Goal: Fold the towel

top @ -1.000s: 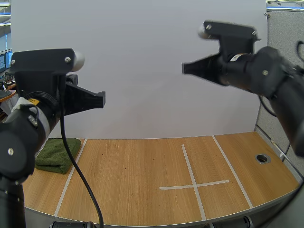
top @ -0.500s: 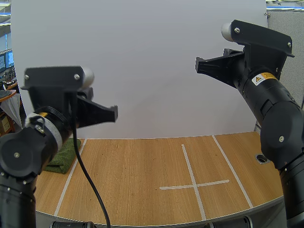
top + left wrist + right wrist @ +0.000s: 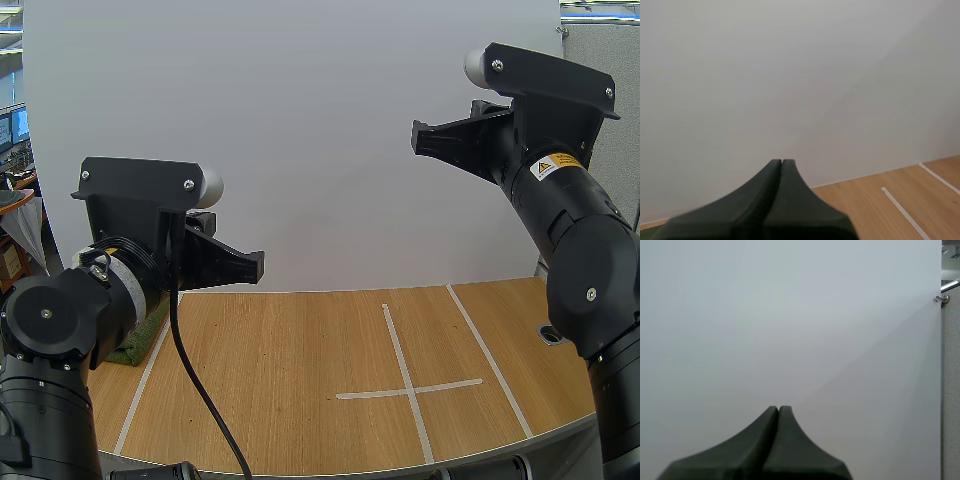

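Towel (image 3: pixel 141 336): green, lying in a folded stack at the far left of the table (image 3: pixel 300 360), partly hidden behind your left arm. Expect it to be soft, light and limp, so pinch a corner or hem, not the bulk. Your left gripper (image 3: pixel 257 268) and right gripper (image 3: pixel 418 137) are both clenched on nothing, raised well above the wood.

Dark green towel (image 3: pixel 140 346) beneath the black left gripper (image 3: pixel 256 268); light wood-grain table (image 3: pixel 290 380) with white tape lines (image 3: pixel 408 390).
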### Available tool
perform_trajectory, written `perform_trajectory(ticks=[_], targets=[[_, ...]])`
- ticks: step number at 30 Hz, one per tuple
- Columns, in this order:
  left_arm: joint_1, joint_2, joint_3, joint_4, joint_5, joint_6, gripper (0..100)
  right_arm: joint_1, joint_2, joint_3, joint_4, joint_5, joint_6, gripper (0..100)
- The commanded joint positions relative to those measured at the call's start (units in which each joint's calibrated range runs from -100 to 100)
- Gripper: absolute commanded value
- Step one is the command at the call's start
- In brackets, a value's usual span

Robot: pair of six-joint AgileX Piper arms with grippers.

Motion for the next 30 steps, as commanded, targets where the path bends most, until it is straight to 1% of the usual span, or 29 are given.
perform_trajectory(ticks=[1,5,9,11,13,16,18,22,24,30], targets=[[0.46,0.2,0.1,-0.5,3.8,2.3,0,0.1,-0.6,0.0,-0.1,-1.5,-0.6,0],[0.46,0.2,0.1,-0.4,4.6,2.7,0,0.1,-0.6,0.0,0.0,-1.5,-0.6,0],[0.46,0.2,0.1,-0.4,4.0,2.8,0,0.1,-0.6,1.2,0.0,1.9,-0.6,0],[0.46,0.2,0.1,-0.4,4.0,3.0,0,0.1,-1.4,3.9,0.0,-1.5,-0.6,0],[0.46,0.2,0.1,-0.4,4.0,4.4,0,0.1,-3.2,8.7,-0.2,-7.8,-0.6,0],[0.46,0.2,-0.1,-0.4,4.0,6.8,0,0.1,-6.3,14.7,-0.3,-13.2,-1.4,0],[0.46,0.2,-0.1,-0.4,4.0,8.0,0,0.1,-8.3,18.6,-0.3,-13.6,-1.4,0],[0.46,0.2,-0.1,-0.4,4.1,8.0,0,0.2,-11.0,25.3,-0.4,-13.6,-1.5,0],[0.46,0.2,-0.1,-0.8,4.1,8.0,0,0.6,-11.8,28.6,-1.1,-13.5,-2.6,0],[0.46,0.2,-0.1,-0.4,6.7,8.0,0,4.0,-12.4,36.8,-1.8,-13.3,-3.1,0]])
